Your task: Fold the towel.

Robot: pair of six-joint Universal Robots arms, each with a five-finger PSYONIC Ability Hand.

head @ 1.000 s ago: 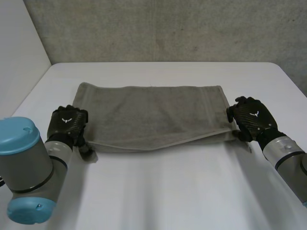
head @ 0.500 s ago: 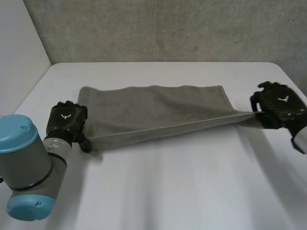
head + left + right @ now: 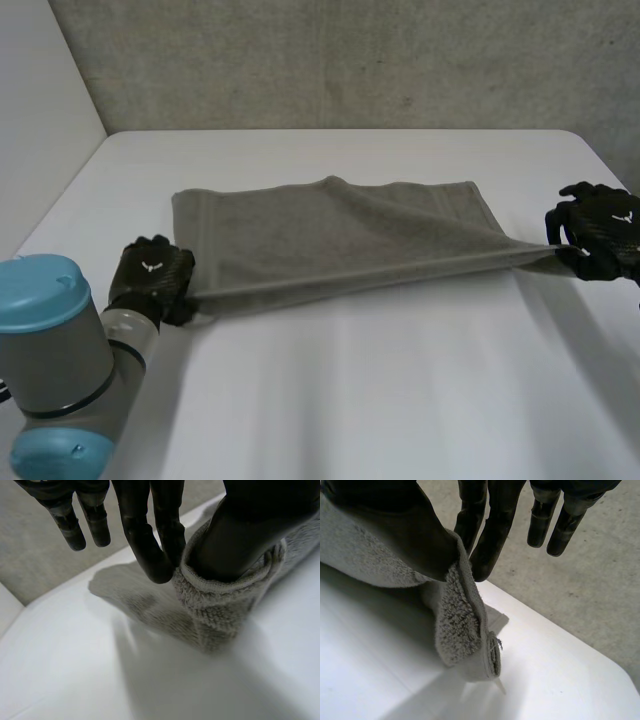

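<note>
A grey towel lies across the middle of the white table, its near edge lifted and stretched taut between both hands. My left hand is at the near left corner, and in its wrist view the thumb and fingers pinch the towel's hemmed corner. My right hand is raised off the table at the right edge, pinching the near right corner between thumb and fingers. The far edge of the towel rests on the table, slightly rumpled.
A grey wall runs behind the table's far edge. The table's right edge lies close to my right hand. My left arm fills the near left corner of the head view. Bare tabletop spreads in front of the towel.
Both hands have closed on the towel's near corners. The right hand moved outward to the right and up, pulling the near edge taut; the left hand shifted slightly nearer and the towel's far edge rumpled.
</note>
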